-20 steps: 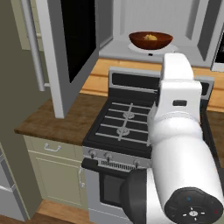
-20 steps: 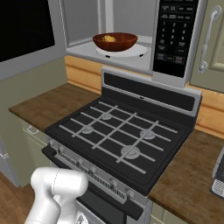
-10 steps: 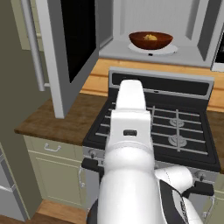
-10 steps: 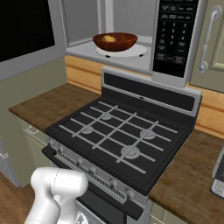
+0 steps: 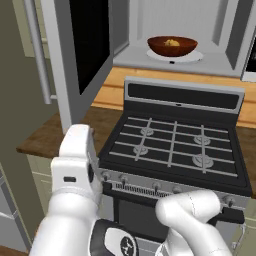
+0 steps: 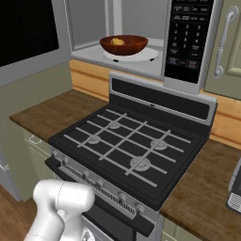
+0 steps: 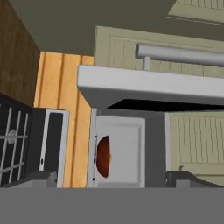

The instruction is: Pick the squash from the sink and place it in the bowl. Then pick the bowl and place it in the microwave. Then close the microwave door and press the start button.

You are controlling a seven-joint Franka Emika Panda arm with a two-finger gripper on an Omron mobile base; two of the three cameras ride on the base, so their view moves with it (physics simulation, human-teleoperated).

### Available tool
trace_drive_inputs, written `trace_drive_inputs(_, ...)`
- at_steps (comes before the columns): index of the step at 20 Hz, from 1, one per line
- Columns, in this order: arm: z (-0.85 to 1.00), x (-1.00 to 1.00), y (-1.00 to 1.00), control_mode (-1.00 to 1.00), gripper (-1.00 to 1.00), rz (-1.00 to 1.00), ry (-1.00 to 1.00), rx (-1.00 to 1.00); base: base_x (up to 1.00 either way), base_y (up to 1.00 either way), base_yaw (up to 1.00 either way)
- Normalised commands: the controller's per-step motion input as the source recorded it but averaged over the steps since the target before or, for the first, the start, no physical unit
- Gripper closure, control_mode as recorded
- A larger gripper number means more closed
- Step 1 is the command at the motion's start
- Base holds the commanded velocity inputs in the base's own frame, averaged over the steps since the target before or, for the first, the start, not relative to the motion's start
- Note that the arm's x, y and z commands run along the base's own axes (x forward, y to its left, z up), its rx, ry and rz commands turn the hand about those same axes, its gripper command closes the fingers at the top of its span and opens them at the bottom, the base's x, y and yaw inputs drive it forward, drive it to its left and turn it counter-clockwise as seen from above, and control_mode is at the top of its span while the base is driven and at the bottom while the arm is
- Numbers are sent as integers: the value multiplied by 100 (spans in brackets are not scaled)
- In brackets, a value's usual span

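The dark reddish-brown bowl (image 5: pixel 172 46) (image 6: pixel 124 44) stands on the white turntable inside the microwave (image 6: pixel 141 61). The yellow squash (image 5: pixel 171 43) (image 6: pixel 117 42) lies in it. The microwave door (image 5: pixel 82 45) hangs wide open to the left, its bar handle (image 5: pixel 37 50) toward me. In the rolled hand view the door (image 7: pixel 153 85) is seen edge-on and the bowl (image 7: pixel 103 156) is a small red shape in the cavity. My gripper (image 7: pixel 114 180) is open and holds nothing, well short of the door. My arm (image 5: pixel 75 170) stands low, left of the stove front. The sink is out of view.
A black gas stove (image 5: pixel 172 145) (image 6: pixel 127 146) sits under the microwave, with wooden counter (image 6: pixel 52 113) on both sides. The black control panel (image 6: pixel 188 35) is on the microwave's right. A beige-green cabinet with a handle (image 6: pixel 223 42) is further right.
My arm has swung from the right side of the left base view across the stove to the lower left. Bowl, squash and door have stayed put.
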Motion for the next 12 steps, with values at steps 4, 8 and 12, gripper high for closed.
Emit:
trace_drive_inputs(4, -31, 39, 61, -100, -100, -6, 0, -8, 0, 0, 0)
trace_drive_inputs(8, -37, 70, 60, -100, -100, -9, 2, -4, 0, 0, 0)
trace_drive_inputs(12, -44, 67, 59, -100, -100, -11, 0, 0, 0, 0, 0)
